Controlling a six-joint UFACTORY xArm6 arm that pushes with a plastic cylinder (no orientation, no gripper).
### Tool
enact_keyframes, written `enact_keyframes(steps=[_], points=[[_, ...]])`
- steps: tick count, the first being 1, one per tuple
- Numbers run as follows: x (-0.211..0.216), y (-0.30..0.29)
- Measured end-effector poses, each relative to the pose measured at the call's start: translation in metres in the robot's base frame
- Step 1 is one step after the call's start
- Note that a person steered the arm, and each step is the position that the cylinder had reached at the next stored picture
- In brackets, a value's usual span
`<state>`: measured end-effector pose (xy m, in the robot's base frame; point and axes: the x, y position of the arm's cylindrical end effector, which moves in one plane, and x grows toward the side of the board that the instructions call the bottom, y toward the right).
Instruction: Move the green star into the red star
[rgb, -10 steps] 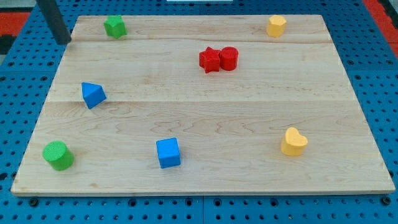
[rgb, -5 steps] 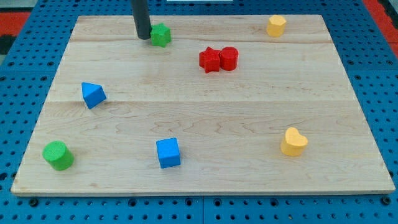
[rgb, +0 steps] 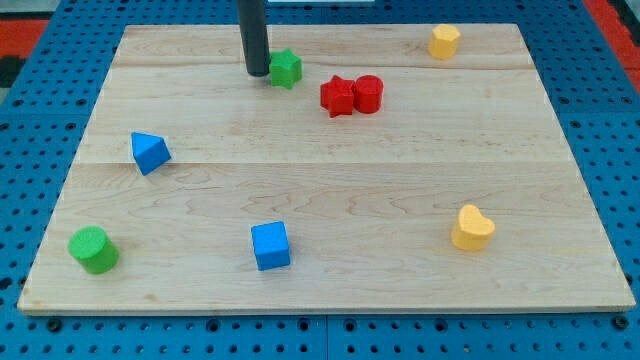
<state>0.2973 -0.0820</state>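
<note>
The green star (rgb: 286, 68) lies near the top middle of the wooden board (rgb: 330, 170). My tip (rgb: 257, 72) stands right against the star's left side. The red star (rgb: 338, 96) lies a short way to the right of and below the green star, apart from it. A red cylinder (rgb: 368, 93) touches the red star's right side.
A yellow block (rgb: 445, 41) sits at the top right and a yellow heart (rgb: 472, 228) at the lower right. A blue triangular block (rgb: 149, 152) lies at the left, a blue cube (rgb: 270, 246) at the bottom middle, a green cylinder (rgb: 93, 250) at the bottom left.
My tip swept from the board's top left corner to the right and pushed the green star right and slightly down, toward the red star. The other blocks have not moved.
</note>
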Motion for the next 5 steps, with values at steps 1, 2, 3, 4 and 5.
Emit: enact_keyframes(steps=[1,2,3,4,5], points=[[0.004,0.005],[-0.014,-0.031],[-0.042,0.001],[-0.027,0.025],[-0.009,0.041]])
